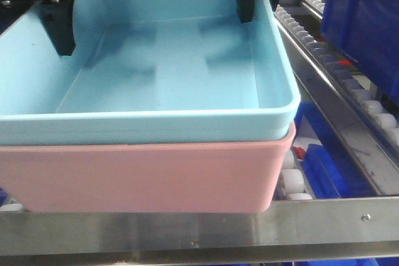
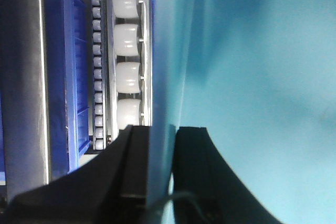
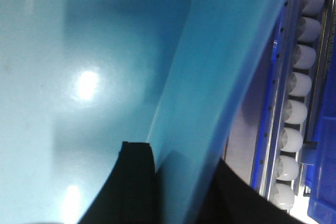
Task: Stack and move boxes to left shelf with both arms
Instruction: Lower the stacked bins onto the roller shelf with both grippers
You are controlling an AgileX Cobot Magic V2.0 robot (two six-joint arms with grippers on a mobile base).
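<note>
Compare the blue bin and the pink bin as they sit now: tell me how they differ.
The light blue bin is nested on top, while the pink bin sits underneath. The blue bin's open, empty interior shows; the pink bin shows only its outer wall. The left gripper and right gripper each straddle a blue side wall; neither is seen touching the pink bin. Both look like matching rectangular plastic bins.
</note>
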